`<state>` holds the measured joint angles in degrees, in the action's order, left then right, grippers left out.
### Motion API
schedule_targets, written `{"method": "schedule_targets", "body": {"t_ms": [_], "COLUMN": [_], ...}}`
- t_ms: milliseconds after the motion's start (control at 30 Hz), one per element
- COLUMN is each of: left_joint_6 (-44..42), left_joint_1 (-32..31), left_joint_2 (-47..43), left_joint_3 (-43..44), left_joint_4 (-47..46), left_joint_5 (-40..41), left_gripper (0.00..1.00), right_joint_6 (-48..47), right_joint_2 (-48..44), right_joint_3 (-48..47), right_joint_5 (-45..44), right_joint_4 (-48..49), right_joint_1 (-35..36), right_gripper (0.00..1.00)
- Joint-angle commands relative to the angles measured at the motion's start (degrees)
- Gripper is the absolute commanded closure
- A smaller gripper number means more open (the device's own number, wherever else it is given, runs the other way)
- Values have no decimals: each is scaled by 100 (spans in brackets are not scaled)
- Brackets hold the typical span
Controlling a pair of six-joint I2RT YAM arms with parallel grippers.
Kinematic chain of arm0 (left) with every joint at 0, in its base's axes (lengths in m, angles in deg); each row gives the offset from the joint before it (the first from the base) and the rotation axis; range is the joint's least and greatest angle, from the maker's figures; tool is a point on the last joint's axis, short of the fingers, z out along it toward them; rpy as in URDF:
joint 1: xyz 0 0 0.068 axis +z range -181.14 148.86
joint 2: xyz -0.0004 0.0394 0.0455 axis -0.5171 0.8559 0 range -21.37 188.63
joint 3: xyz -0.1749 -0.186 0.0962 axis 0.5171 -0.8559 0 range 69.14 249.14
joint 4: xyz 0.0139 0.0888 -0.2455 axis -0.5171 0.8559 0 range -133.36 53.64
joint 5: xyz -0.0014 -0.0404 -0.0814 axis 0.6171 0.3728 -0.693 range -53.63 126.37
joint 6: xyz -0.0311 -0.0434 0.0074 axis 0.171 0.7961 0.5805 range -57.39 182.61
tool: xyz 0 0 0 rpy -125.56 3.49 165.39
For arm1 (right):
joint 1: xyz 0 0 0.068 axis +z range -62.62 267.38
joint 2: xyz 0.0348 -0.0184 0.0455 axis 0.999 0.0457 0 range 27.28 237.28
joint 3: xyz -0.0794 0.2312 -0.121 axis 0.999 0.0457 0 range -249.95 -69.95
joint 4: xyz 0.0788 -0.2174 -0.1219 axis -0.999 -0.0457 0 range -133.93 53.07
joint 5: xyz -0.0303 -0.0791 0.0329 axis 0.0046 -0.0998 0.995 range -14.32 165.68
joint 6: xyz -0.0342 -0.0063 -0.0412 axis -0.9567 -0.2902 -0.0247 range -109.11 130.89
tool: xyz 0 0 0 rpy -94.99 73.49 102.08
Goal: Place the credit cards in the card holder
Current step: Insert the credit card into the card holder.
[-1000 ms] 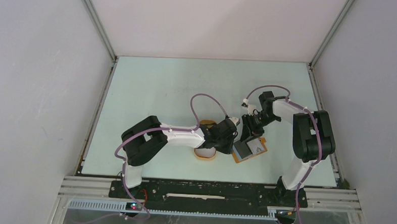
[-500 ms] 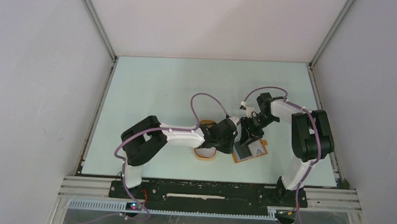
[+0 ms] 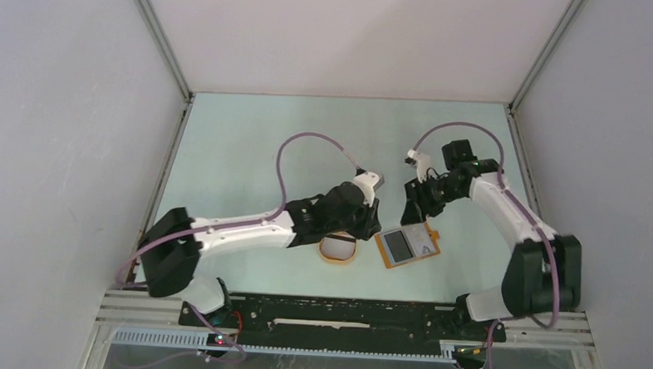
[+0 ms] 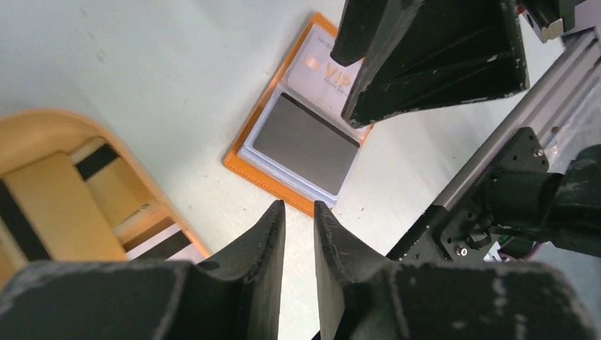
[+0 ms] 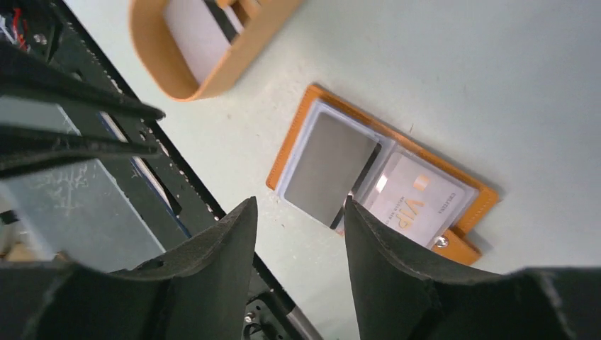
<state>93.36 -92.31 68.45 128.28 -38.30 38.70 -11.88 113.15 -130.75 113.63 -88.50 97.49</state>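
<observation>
Within grey walls [image 3: 59, 139], pale table [image 3: 266, 149], card holder [image 3: 407, 247]

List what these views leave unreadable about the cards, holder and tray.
- Cards left in the orange tray: uncountable. Top view, the left arm covers its far part; left wrist view, the frame edge and the left gripper cut it off; right wrist view, the top edge does.
- VIP card in the card holder: small print too small; left wrist view, the right gripper hides one end.
- Grey card: slotted or merely lying on top, unclear.
</observation>
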Motion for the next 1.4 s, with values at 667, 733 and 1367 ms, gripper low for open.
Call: {"method": "schedule_targets", "body": {"t_ms": [667, 733, 1367], "left_joint_6": [-1826, -1676, 435], "left_joint_1": [45, 98, -306], "left_joint_2": [-1960, -1620, 22], "left_joint_3": [-2084, -2123, -2450], "left_joint_4": [-4057, -4353, -5130], "left_joint_5": [617, 251, 965], "left_gripper": [5, 14, 62], "right_joint_6": [-3000, -2834, -1626], "right_joint_2": [-1727, -1259, 1253], "right_joint_3": [830, 598, -70], "right_joint_5": [413, 296, -300], "right_joint_4": [423, 124, -172], "right_joint_1": [351, 329, 215], "right_gripper": [46, 56, 93]}}
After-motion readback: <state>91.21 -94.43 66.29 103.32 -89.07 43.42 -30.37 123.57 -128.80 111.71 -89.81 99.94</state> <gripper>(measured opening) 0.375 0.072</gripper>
